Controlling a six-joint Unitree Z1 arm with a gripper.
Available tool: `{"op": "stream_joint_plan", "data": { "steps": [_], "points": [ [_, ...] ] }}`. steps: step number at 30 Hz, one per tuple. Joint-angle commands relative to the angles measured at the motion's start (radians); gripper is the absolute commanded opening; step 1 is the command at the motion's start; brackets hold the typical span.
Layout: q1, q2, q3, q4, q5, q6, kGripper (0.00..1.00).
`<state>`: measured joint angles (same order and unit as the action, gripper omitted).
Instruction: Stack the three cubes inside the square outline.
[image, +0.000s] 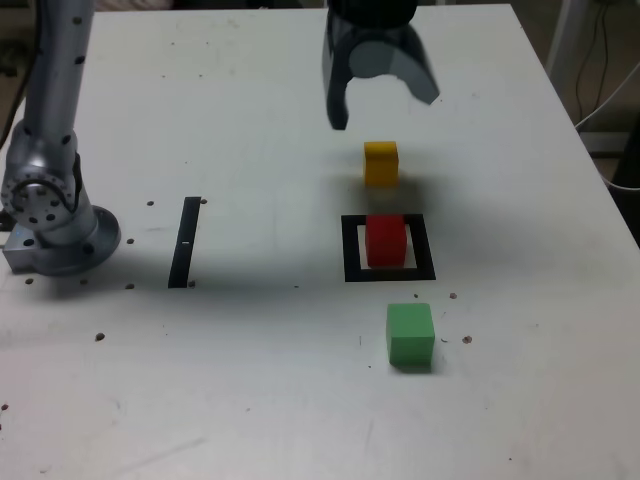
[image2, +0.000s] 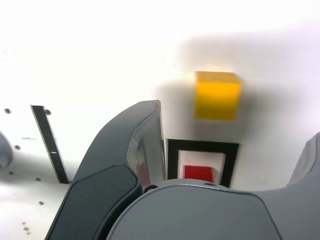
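Right of centre in the exterior view, one thick black square frame (image: 352, 250) with a white middle holds one solid red block (image: 385, 241). The grey two-fingered pincer (image: 384, 88), top centre, gapes wide, gripping nothing, above one small yellow block (image: 381, 165); one green block (image: 410, 334) sits apart, lower right

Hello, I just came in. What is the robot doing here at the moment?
The robot arm seems to be stacking blocks. Its gripper is open and empty, above the table near the yellow block. The red block sits inside the black square outline. The yellow and green blocks are outside it.
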<state>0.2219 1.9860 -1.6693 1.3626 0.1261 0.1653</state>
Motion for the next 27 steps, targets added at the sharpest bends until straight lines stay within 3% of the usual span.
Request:
{"op": "stream_joint_plan", "data": {
  "steps": [1, 17, 27],
  "points": [
    [-0.001, 0.007, 0.003, 0.000, -0.004, 0.005, 0.99],
    [0.026, 0.128, 0.029, -0.079, -0.028, 0.065, 0.94],
    [0.018, 0.165, 0.043, -0.104, -0.051, 0.062, 0.75]
  ]
}}
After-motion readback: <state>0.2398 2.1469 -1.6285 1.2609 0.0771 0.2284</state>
